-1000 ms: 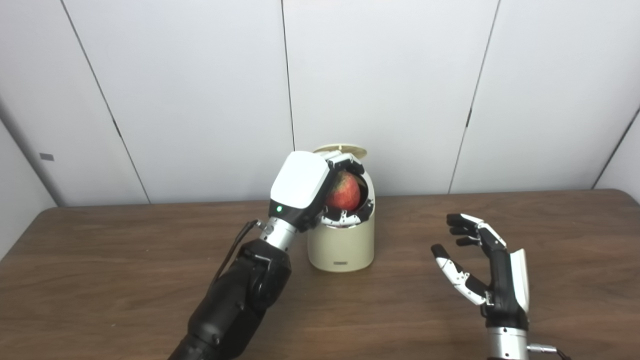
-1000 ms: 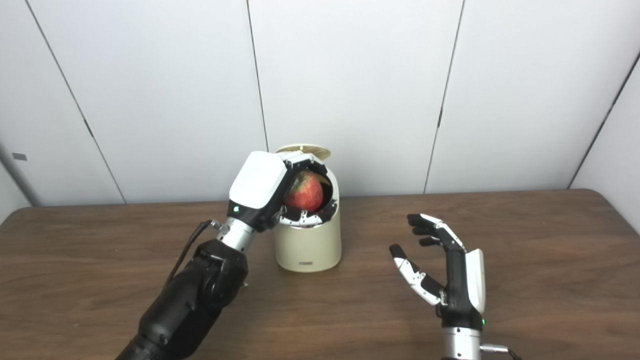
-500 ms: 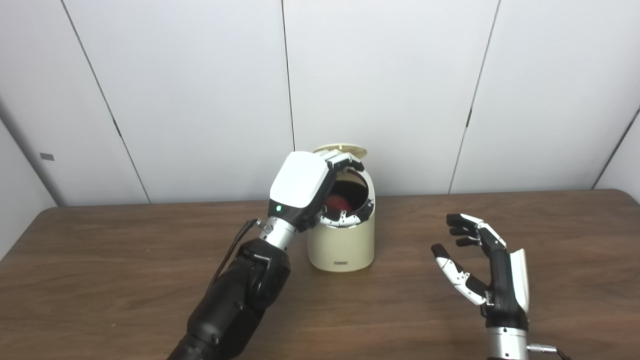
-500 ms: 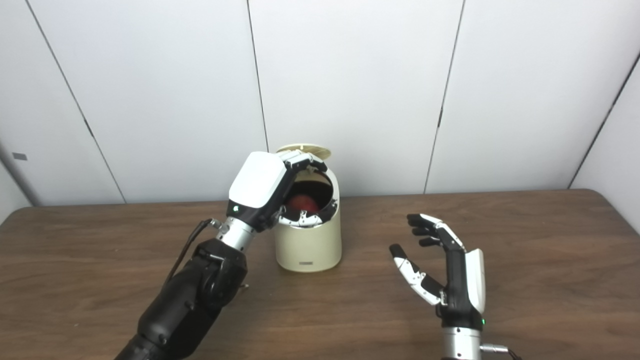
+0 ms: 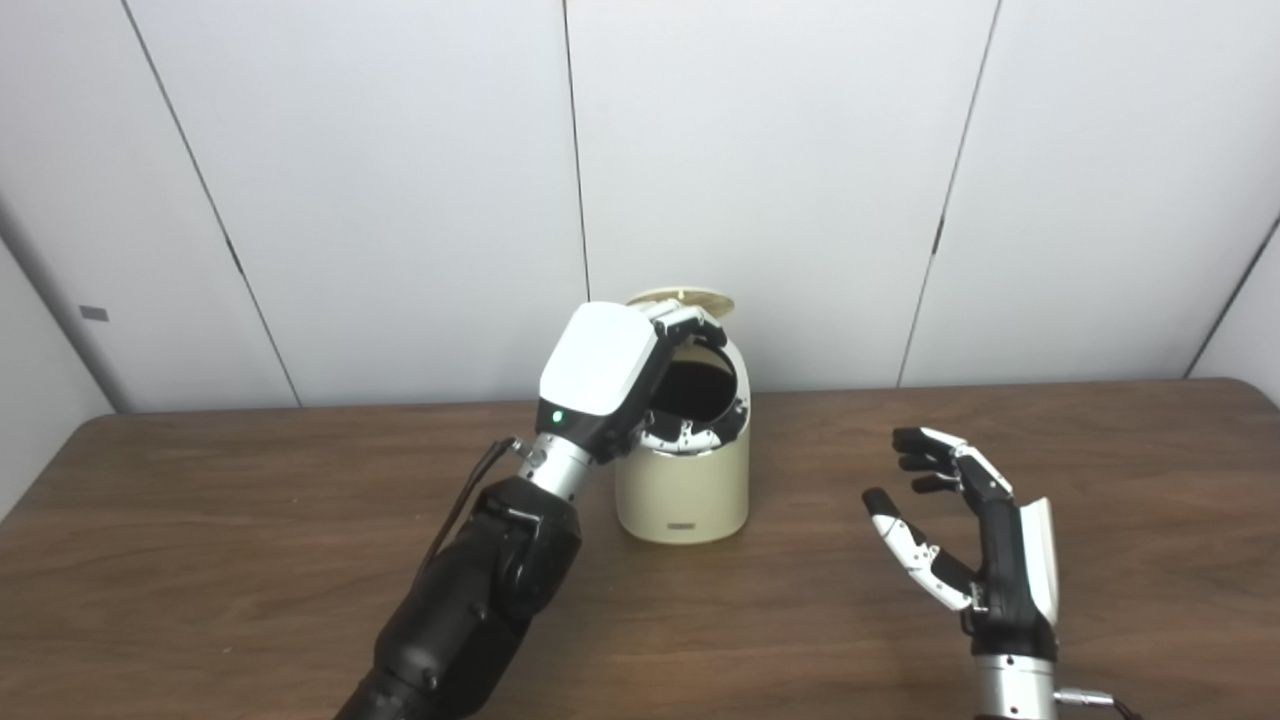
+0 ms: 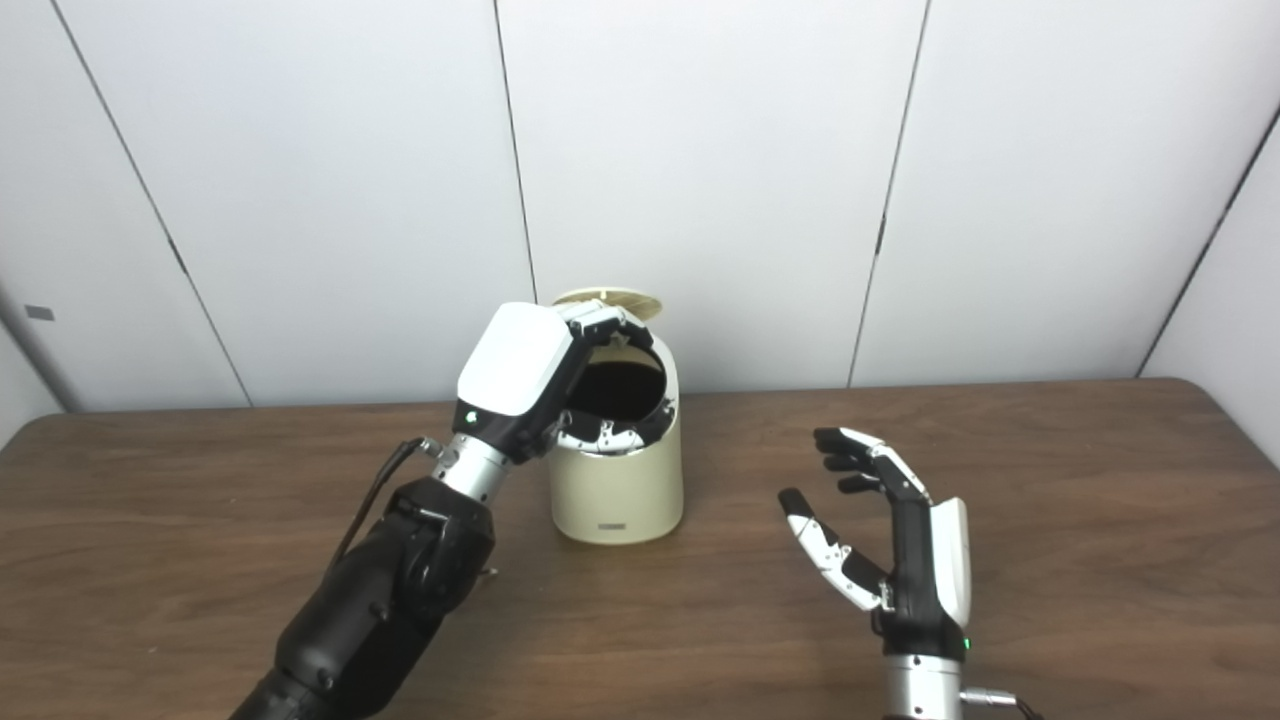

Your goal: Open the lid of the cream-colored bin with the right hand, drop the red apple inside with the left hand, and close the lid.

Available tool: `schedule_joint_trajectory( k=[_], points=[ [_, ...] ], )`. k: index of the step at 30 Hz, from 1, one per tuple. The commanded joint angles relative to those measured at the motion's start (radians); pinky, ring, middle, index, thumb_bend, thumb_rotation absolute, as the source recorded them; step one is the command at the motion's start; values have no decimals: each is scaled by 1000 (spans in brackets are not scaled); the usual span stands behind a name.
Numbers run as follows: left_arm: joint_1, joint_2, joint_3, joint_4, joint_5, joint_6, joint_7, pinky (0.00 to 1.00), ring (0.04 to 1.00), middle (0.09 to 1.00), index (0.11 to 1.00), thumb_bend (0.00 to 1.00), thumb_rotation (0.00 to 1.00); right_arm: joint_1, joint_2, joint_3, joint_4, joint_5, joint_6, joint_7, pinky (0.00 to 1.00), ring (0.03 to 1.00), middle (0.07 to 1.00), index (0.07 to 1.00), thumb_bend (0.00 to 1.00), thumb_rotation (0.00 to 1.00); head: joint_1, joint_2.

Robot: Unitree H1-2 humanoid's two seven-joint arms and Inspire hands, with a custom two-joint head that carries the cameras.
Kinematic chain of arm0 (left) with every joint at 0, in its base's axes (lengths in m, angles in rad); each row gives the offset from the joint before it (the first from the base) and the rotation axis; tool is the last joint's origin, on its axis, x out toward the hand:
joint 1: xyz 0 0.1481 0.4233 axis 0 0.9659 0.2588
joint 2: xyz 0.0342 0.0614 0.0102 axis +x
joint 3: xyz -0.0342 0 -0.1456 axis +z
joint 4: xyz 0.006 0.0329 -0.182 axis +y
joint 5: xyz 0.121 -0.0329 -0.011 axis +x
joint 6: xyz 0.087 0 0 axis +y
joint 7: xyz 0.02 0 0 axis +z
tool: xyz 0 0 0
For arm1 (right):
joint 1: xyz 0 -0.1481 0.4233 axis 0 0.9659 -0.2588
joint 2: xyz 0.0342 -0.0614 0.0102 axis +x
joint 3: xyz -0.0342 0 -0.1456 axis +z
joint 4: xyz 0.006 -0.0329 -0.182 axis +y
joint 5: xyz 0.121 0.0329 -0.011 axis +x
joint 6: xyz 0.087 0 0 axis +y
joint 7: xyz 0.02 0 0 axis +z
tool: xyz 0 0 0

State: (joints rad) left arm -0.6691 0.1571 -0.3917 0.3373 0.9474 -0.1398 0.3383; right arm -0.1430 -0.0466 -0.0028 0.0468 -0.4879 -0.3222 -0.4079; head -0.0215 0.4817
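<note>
Hovering over the open cream-colored bin (image 5: 683, 490), the left hand (image 5: 620, 375) has spread fingers now holding nothing, the red apple having dropped inside unseen; the right hand (image 5: 965, 545), fingers part open, waits off to the side.

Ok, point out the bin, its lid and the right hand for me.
bin (image 5: 683, 495): left eye view, front wall.
lid (image 5: 682, 298): left eye view, raised disc's edge.
right hand (image 6: 905, 545): right eye view, palm.
</note>
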Motion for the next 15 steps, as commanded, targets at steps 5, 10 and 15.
schedule_joint_trajectory(
  k=[5, 10, 15],
  points=[
    [-33, -2, 21, -24, 37, -6, 152, 207, 272, 406, 515, 528, 0, -15, 14, 7, -11, -5, -10, -4, 547, 640, 673, 672, 273, 382, -3, -2],
    [-22, -4, 40, -43, -17, -61, 182, 215, 279, 407, 506, 515, 0, -15, 16, 7, -7, 1, -12, -4, 556, 646, 675, 672, 278, 386, -3, -3],
    [-2, 2, 57, -90, -40, -96, 185, 279, 401, 487, 513, 501, 0, -15, 18, 10, -10, -7, -10, -6, 553, 642, 671, 669, 273, 392, -8, -2]
  ],
)
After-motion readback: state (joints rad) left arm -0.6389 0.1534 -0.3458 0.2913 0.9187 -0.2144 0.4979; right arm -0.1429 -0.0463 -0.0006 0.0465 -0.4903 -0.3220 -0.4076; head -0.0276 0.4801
